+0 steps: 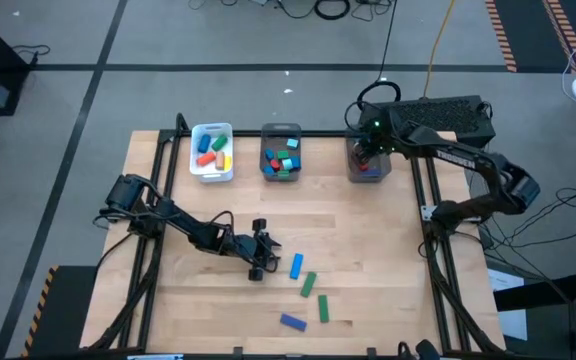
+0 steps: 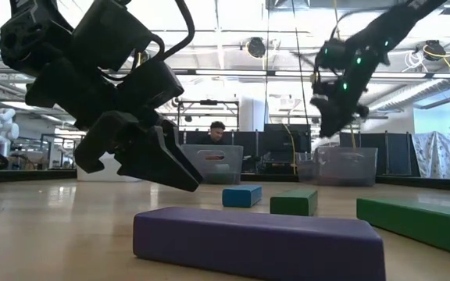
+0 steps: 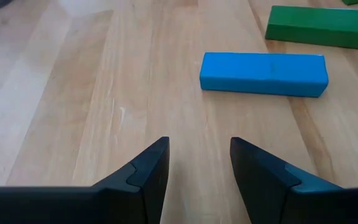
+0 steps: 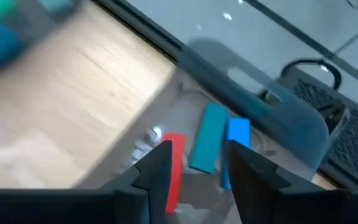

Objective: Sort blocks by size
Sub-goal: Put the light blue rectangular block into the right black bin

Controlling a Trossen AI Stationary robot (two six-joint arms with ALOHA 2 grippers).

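- From overhead you look straight down on the whole table [image 1: 368,250].
- Your low camera sits at tabletop level, close behind the purple block [image 2: 256,242].
- Both wrist cameras look past their fingers; the left shares the blue block [image 3: 263,73] with overhead.

The table [image 3: 92,93] was light wood with a smooth, matt top and fine grain lines. The blue block [image 3: 263,74] looked smooth and matt, and so did the purple block [image 2: 256,242]. The bin [image 4: 272,118] looked like see-through grey plastic. The left gripper's fingers [image 3: 148,177] were dark, matt plastic.
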